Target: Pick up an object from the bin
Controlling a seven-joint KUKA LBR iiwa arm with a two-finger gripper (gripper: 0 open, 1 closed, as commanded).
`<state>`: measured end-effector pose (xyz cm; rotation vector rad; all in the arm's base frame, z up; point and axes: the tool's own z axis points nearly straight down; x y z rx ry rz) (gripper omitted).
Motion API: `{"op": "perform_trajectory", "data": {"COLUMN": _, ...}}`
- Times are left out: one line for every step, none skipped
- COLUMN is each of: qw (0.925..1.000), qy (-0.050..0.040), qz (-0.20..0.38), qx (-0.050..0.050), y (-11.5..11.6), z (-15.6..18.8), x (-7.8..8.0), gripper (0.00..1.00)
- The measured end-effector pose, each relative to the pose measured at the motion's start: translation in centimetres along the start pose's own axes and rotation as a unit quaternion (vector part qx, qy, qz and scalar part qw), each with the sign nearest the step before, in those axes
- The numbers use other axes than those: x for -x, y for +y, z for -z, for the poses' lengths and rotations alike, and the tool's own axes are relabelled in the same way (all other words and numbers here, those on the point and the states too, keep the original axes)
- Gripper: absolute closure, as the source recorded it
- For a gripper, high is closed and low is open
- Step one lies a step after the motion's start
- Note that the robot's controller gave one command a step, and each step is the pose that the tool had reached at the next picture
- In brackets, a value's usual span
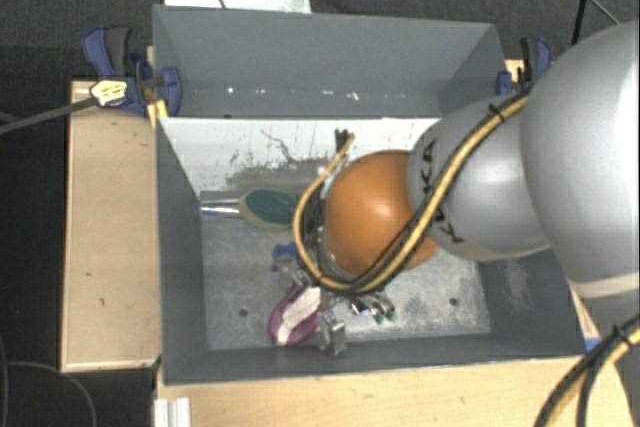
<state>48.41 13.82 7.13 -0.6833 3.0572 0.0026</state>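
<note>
The arm (520, 185), with its orange wrist cover (365, 210), is down inside the grey bin (320, 65), and the tool (332, 330) is low over the floor at about 6 o'clock, near the front wall. A crumpled purple-and-white thing (293, 317) lies right against the tool at its 9 o'clock, and a small green piece (384, 314) sits close at its 3 o'clock; whether the tool is released or clenched cannot be told. A teal oval thing with a silvery handle (262, 206) lies apart at 10 o'clock on the floor.
</note>
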Motion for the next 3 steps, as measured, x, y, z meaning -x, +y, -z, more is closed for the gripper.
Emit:
{"op": "perform_trajectory", "data": {"qw": 1.0, "qy": 0.0005, "qz": -0.003, "qx": 0.0, "y": 0.0, "z": 0.0, "x": 0.0, "gripper": 1.0}}
{"op": "perform_trajectory", "data": {"qw": 1.0, "qy": -0.0002, "qz": -0.001, "qx": 0.0, "y": 0.7, "z": 12.8, "x": 1.3, "gripper": 1.0}}
{"op": "perform_trajectory", "data": {"qw": 0.9798, "qy": 0.0009, "qz": 0.2, "qx": -0.001, "y": -2.1, "z": 18.9, "x": 2.4, "gripper": 1.0}}
